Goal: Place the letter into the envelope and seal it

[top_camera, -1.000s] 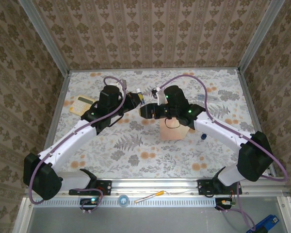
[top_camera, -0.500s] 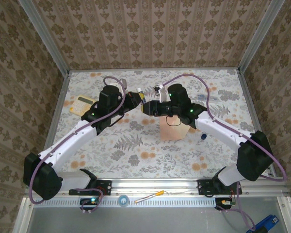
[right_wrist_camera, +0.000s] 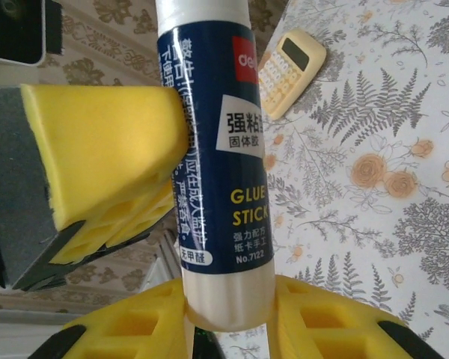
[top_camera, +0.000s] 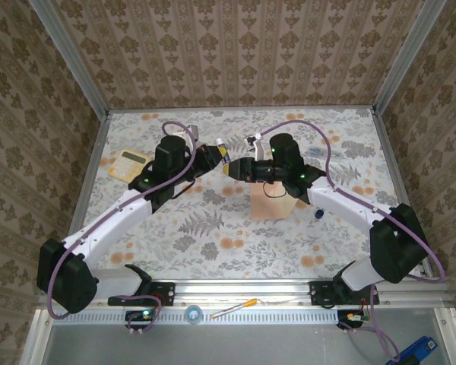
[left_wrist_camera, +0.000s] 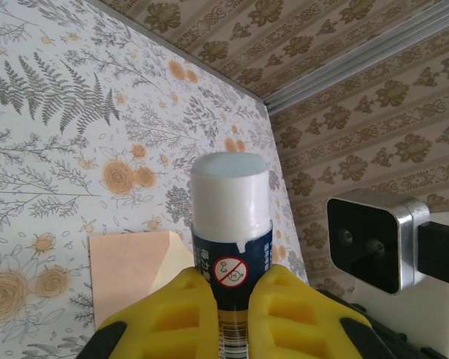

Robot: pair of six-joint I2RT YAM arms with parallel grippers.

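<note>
Overhead, pincers: my left pincer and right pincer meet tip to tip above mid-table, with the glue stick between them.
Overhead, envelope: it lies flat on the near side of the pincers, under my right forearm, so the right arm is nearer.
Overhead, count: one salmon rectangle, one calculator, one stick.
Left wrist, grip: my left pincer is clamped narrow on the stick's blue body, with the white end pointing away from me.
Left wrist, envelope: it lies below and left of the stick, with a paler wedge at its right edge, the flap by my judgement.
Left wrist, letter: I cannot tell it apart as a separate sheet.
Right wrist, grip: my right pincer brackets the stick's white end, set narrow. I cannot tell whether the pads are touching it.
Right wrist, axis: the stick's long axis runs straight out from my right pincer to the left pincer's finger.
Right wrist, count: one calculator.
Next, judged: pull apart along that axis, then take the stick to the flap.
</note>
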